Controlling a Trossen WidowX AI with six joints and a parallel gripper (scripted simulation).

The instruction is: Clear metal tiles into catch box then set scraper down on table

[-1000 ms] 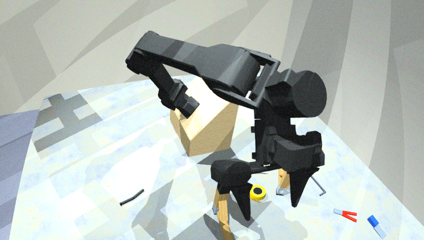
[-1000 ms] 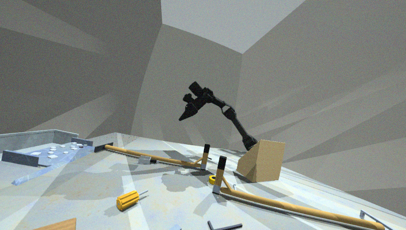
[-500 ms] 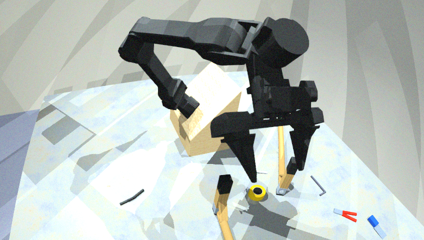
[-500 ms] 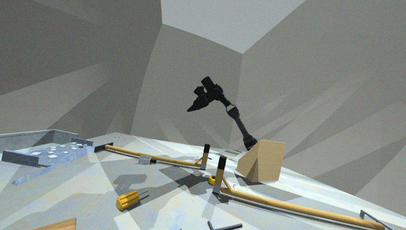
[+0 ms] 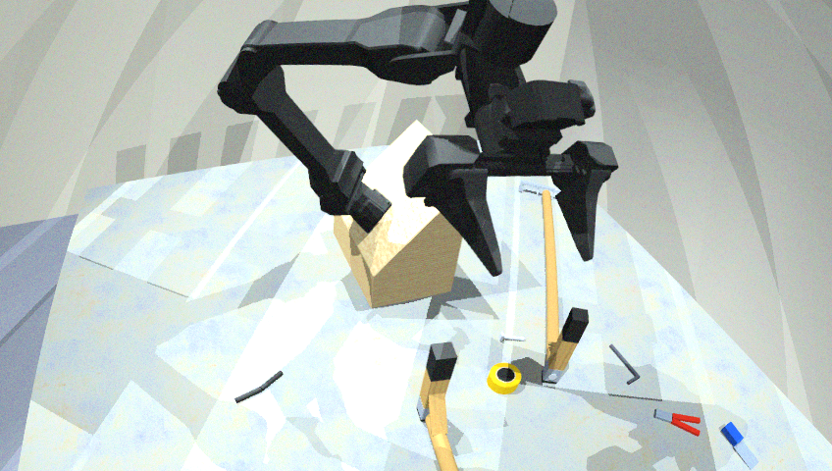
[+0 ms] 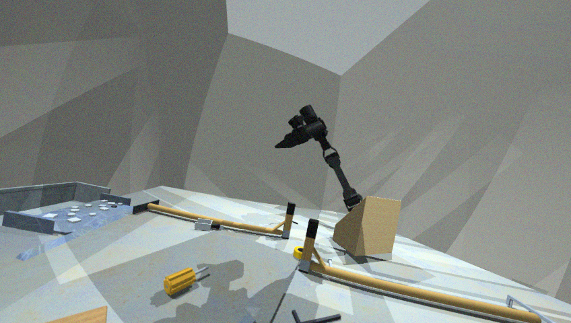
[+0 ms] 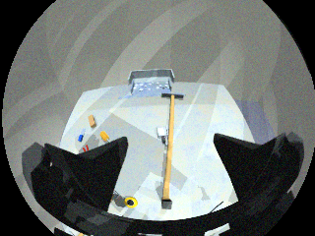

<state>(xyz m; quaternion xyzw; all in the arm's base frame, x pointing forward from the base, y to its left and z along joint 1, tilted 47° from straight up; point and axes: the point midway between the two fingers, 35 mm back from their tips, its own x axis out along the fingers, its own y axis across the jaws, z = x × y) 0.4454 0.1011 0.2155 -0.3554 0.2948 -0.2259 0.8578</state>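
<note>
The long scraper (image 6: 224,222) (image 7: 170,143) lies on the table, its wide dark blade near the plate and its black-topped upright grip (image 5: 438,370) (image 6: 289,218) standing at the near end. Several pale metal tiles (image 6: 50,216) (image 7: 148,88) are scattered on the steel bench plate (image 6: 89,224). The grey catch box (image 6: 44,192) (image 7: 152,74) is at the plate's far end; its inside is mostly hidden. My gripper (image 5: 542,266) (image 6: 276,146) (image 7: 169,139) is wide open and empty, high above the table and clear of the scraper.
A second long tool (image 5: 549,262) (image 6: 420,293) with a frame-like head lies beside the wooden base block (image 5: 417,265) (image 6: 372,228). Yellow tape (image 5: 494,382), a screwdriver (image 6: 180,282) (image 7: 104,136), red pliers (image 5: 686,421) and a hex key (image 5: 624,364) lie about. A silver-and-black tool (image 6: 203,224) (image 7: 161,132) lies beside the scraper.
</note>
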